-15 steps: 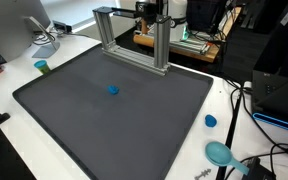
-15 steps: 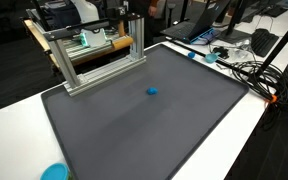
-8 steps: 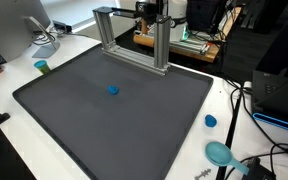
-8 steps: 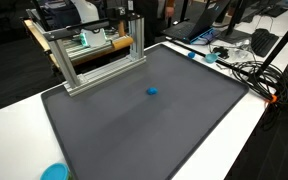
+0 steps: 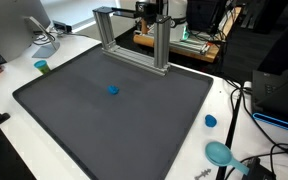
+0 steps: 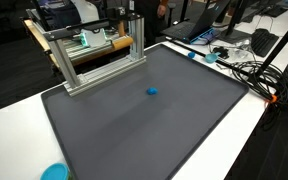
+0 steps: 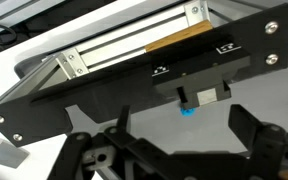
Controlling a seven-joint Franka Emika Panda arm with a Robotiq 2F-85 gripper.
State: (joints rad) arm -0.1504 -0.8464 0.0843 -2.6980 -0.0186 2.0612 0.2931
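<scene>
Wrist view: claw spread wide, nothing between its fingers, hanging close to a black plate that looks to be the top bar of the frame. A small blue speck shows at the plate's notch; cannot tell what it is. Farther off, in both exterior views, a blue block lies alone mid-mat, well apart from the frame, which stands at one edge of the mat on the bench. Risks, as I judge them: the claw is so near the plate that a straight drop would strike it or snag a finger. A swing toward the block must clear the frame first. The block is small, so a wide claw could nudge it aside. Cables crowd one bench edge.
</scene>
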